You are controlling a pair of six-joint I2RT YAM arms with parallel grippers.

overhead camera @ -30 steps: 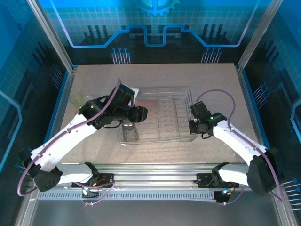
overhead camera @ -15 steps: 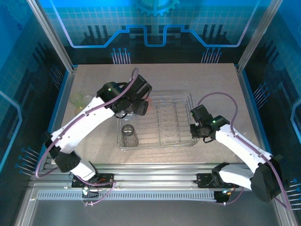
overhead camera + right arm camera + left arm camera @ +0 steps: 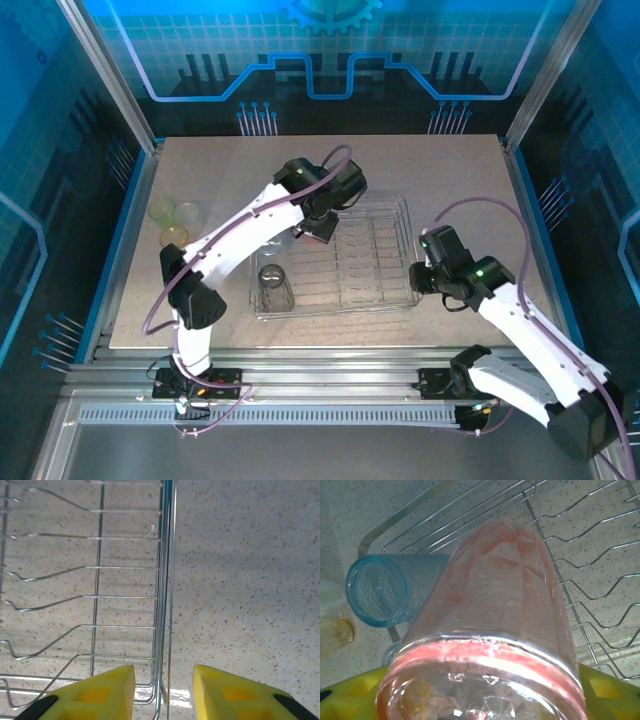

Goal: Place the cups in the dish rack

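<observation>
Left fingers (image 3: 610, 695) grasp the pink cup (image 3: 505, 595) over the dish rack (image 3: 166, 555); right fingers (image 3: 95, 695) stand released astride its rim. Grey cup (image 3: 273, 288) is loaded; yellow-green cups (image 3: 162, 210) wait on the desk (image 3: 450, 170).

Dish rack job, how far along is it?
Done: a dark grey cup stands in the dish rack, and a blue cup stands upside down at the rack's far-left corner. In hand: the left hand holds a pink cup above the rack. Left: three cups sit on the table, left of the rack. The right hand is open, straddling the rack's right wall, holding nothing.
</observation>
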